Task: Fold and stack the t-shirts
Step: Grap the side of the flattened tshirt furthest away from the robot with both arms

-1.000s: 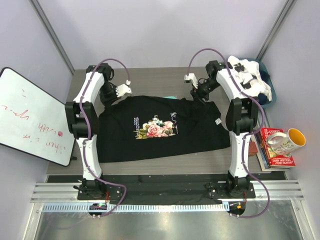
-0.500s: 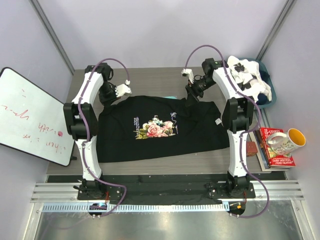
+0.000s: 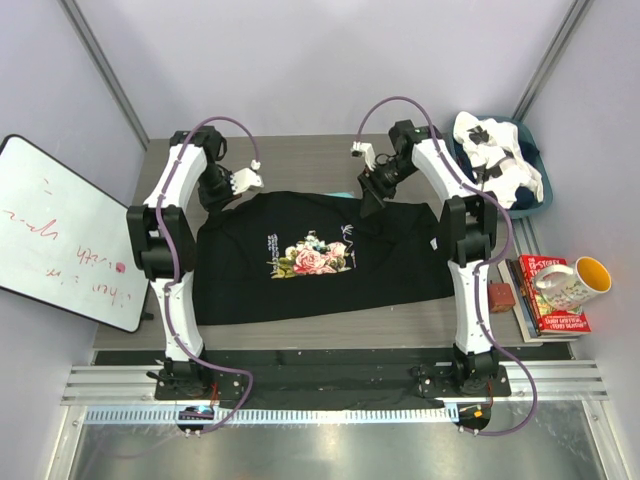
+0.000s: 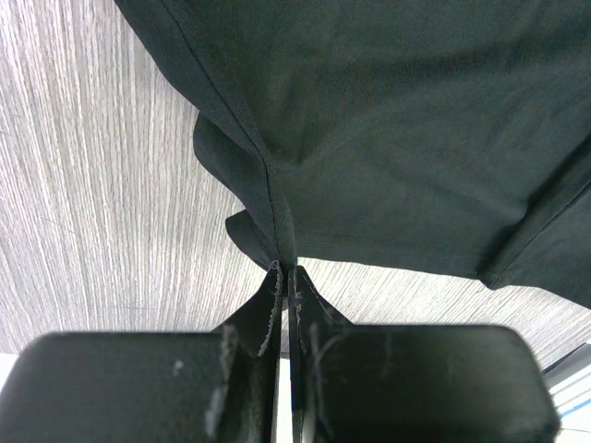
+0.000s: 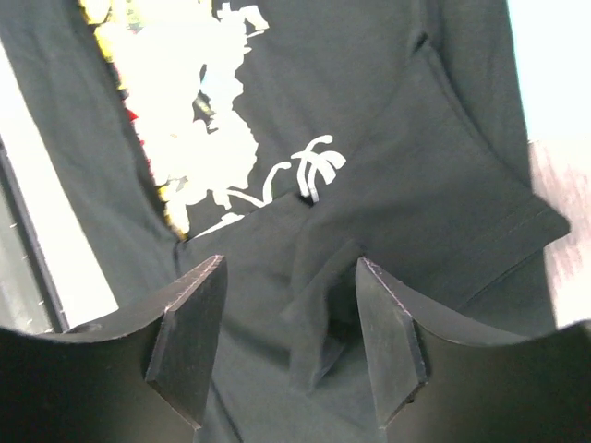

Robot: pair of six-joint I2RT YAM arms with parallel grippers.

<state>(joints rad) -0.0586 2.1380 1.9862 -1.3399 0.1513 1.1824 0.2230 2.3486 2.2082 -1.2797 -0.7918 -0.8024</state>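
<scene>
The black t-shirt (image 3: 320,255) with the pink-rose print lies spread flat on the table. My left gripper (image 3: 238,196) is at its far left corner. In the left wrist view its jaws (image 4: 284,269) are shut on a seam of the black cloth (image 4: 388,120). My right gripper (image 3: 370,200) hovers over the shirt's far edge, right of the middle. In the right wrist view it (image 5: 291,277) is open, with a raised fold of the black shirt (image 5: 319,314) between the fingers and the white script beyond. The white t-shirt with black patches (image 3: 497,155) lies crumpled in a blue bin at the far right.
The blue bin (image 3: 535,160) stands at the table's far right corner. A stack of books (image 3: 550,305) with a mug (image 3: 575,282) on it sits at the right edge. A whiteboard (image 3: 60,235) leans at the left. Bare wood table (image 3: 300,160) runs behind the shirt.
My right gripper has moved left along the shirt's far edge. The left gripper and the shirt have stayed put.
</scene>
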